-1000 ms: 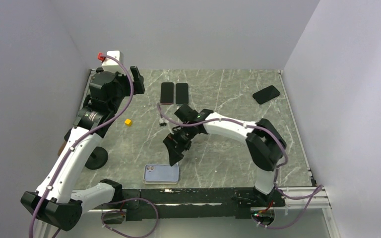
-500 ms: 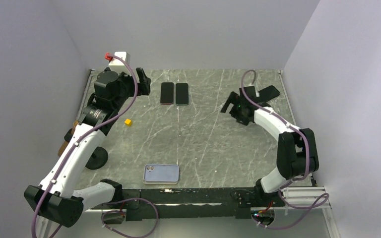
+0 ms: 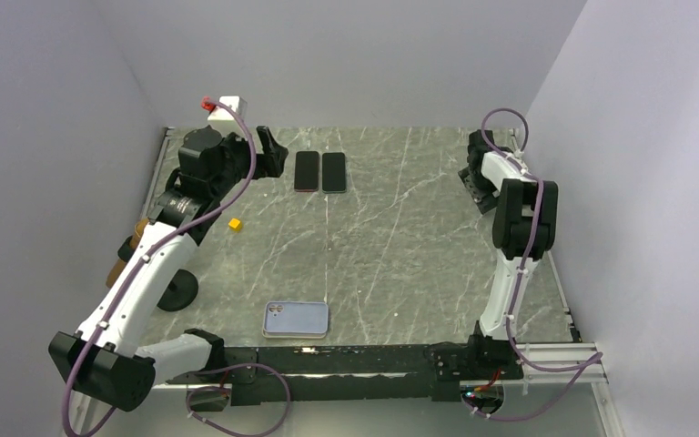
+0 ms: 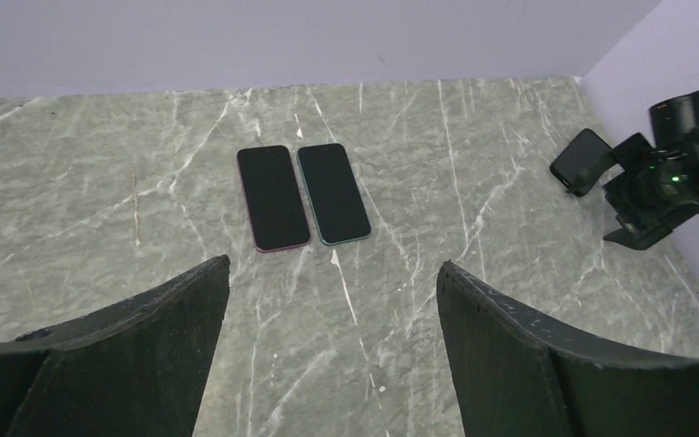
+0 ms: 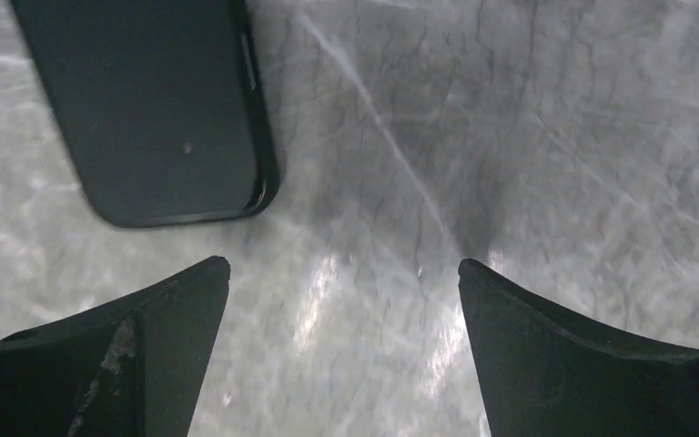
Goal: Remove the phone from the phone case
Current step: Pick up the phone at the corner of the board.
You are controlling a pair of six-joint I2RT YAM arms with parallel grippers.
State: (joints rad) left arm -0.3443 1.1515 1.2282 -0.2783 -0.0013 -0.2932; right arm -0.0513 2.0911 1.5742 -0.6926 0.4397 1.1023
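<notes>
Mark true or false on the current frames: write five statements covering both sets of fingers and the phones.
1. The red-edged phone and the teal-edged phone lie side by side, screens up. True.
2. The right fingers are shut on the black phone. False: they stand open and empty, and the phone lies flat on the table just ahead of them.
3. The light blue case lies by the near edge, camera side up. True.
4. The left fingers hold the yellow block. False: they are open and empty, and the block sits on the table.
5. The black phone is in the far left corner. False: it is in the far right corner.
</notes>
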